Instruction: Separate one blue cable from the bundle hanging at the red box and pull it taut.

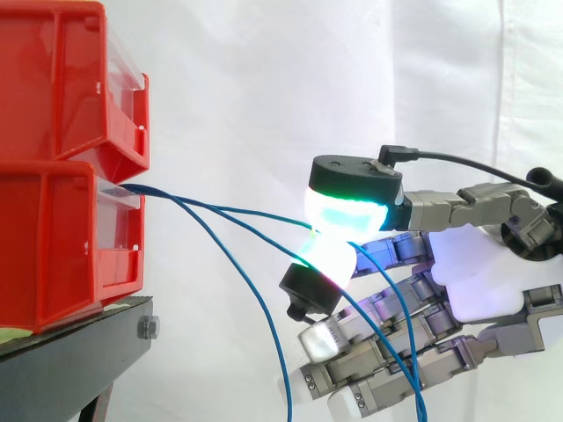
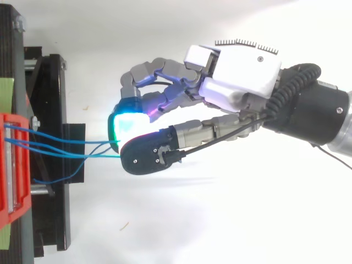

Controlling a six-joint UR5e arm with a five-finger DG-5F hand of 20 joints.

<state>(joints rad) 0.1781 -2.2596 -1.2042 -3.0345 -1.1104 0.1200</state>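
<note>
- Behind everything you have the white curtain [image 1: 264, 88], creased toward the right.
- At top left you see an upper red bin [image 1: 62, 79].
- Low on the left stands the black stand [image 1: 79, 356], with a hex bolt [image 1: 148, 328] in its end face.
- A pale green strip [image 1: 10, 335] lies on the stand's top.

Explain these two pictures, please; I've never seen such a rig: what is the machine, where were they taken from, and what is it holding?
It is a robot arm ending in a robot hand with fingers and a thumb; the glowing fingertips are its own pads. One picture is taken from the side, the other from above. Stacked red bins stand on a black stand. Blue cables come out of the lower bin. The robot hand pinches one blue cable between two pads, so it runs almost straight; the other cables hang loose.
</note>
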